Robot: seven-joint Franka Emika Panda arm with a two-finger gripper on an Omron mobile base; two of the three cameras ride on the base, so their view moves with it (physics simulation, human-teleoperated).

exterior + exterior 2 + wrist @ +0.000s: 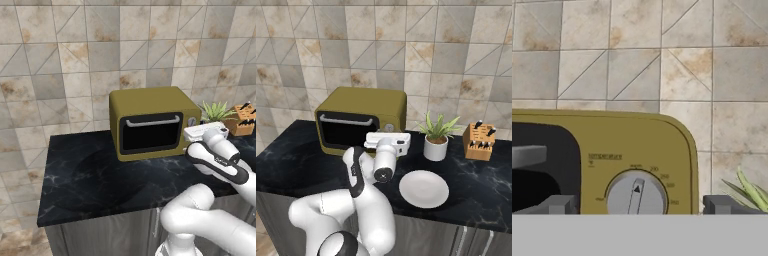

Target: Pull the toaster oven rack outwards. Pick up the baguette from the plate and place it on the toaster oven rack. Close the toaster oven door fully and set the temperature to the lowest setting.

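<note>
Toaster oven (152,122) standing at the back of the black bench (95,175), door (348,129) shut, white plate (424,188) bare to its right near a potted plant (437,135). Temperature knob (636,196) dead ahead of the pincer (637,204), centred between parted, empty tips.

Open bench (90,180) stretches left of and in front of the toaster oven (363,117), easy passage there; to its right the potted plant (436,137), knife block (479,141) and plate (424,188) crowd the way
</note>
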